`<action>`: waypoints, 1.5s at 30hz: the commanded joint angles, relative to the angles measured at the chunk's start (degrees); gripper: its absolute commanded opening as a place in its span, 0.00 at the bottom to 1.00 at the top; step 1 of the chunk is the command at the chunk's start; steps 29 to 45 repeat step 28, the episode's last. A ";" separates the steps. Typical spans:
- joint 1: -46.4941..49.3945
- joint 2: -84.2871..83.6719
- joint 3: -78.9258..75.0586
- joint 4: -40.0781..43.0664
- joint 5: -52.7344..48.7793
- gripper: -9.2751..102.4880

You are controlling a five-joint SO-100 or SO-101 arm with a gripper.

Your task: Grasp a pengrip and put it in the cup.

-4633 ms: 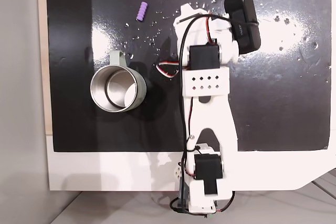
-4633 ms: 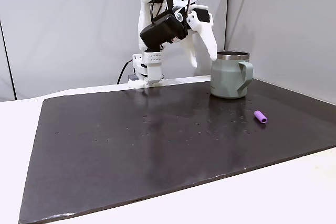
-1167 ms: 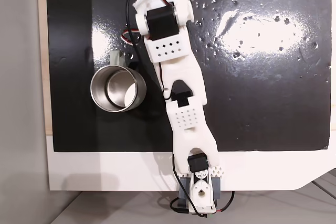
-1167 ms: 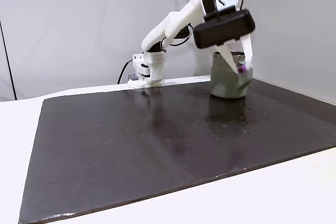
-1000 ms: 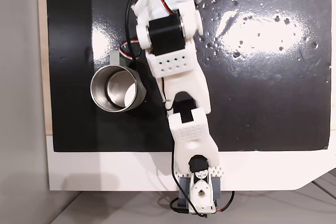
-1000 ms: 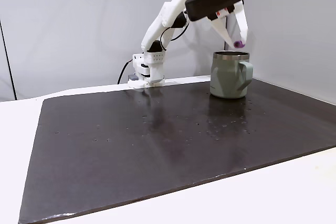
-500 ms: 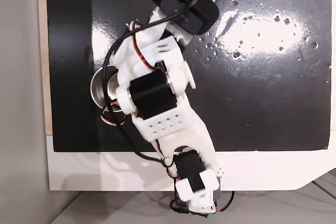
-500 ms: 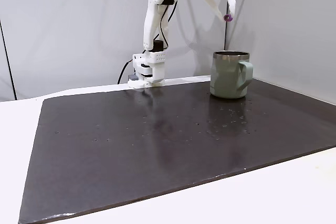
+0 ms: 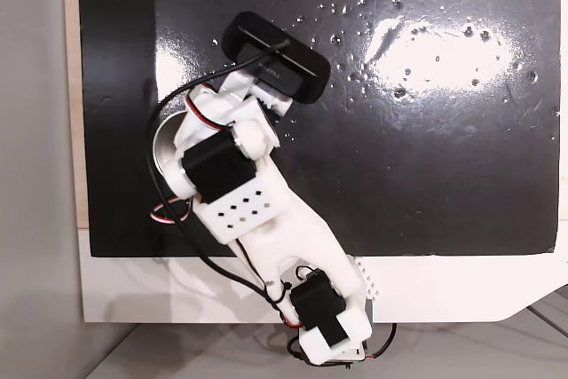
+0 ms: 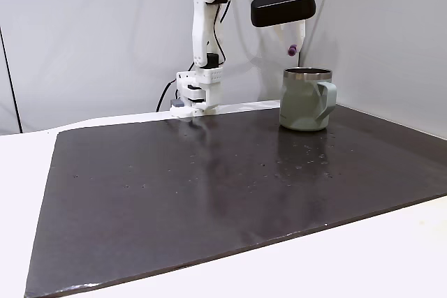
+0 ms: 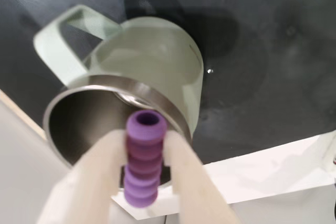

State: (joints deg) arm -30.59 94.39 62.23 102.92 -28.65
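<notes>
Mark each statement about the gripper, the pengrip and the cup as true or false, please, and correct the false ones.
1. The gripper holds the pengrip between its two fingers. True.
2. The pengrip already lies inside the cup. False: in the side fixed view it is in the air, above the cup's rim.
3. The cup stands upright on the dark mat. True.
4. The cup's handle points toward the arm's base in the side fixed view. False: it points to the right, away from the base.
5. The pengrip is green. False: it is purple.
</notes>
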 commanded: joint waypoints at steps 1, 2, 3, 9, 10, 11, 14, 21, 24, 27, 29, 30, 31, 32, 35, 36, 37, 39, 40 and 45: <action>-2.72 -1.32 -2.02 0.62 2.55 0.08; -3.69 -2.02 -2.55 0.62 3.08 0.08; -4.75 -2.81 -3.16 0.62 3.69 0.08; -8.70 -7.38 -7.82 0.62 7.12 0.08; -9.14 -7.65 -8.26 0.62 7.29 0.08; -9.49 -7.82 -8.35 0.62 7.38 0.08; -9.84 -8.09 -8.35 0.62 7.47 0.08; -8.79 -7.65 -8.44 0.53 7.47 0.29; -8.70 -7.56 -8.44 0.53 7.47 0.30; -8.70 -7.38 -8.44 0.53 7.47 0.30; -8.70 -7.29 -8.44 0.53 7.47 0.30; -8.70 -7.29 -8.44 0.53 7.47 0.30; -8.70 -7.29 -8.44 0.53 7.47 0.30; -8.70 -7.29 -8.44 0.53 7.47 0.30; -8.70 -7.29 -8.44 0.53 7.47 0.30; -8.70 -7.29 -8.44 0.53 7.47 0.30; -8.70 -7.29 -8.44 0.53 7.47 0.30; -8.70 -7.29 -8.44 0.53 7.47 0.30; -8.70 -7.29 -8.44 0.53 7.47 0.30; -8.70 -7.29 -8.44 0.53 7.47 0.30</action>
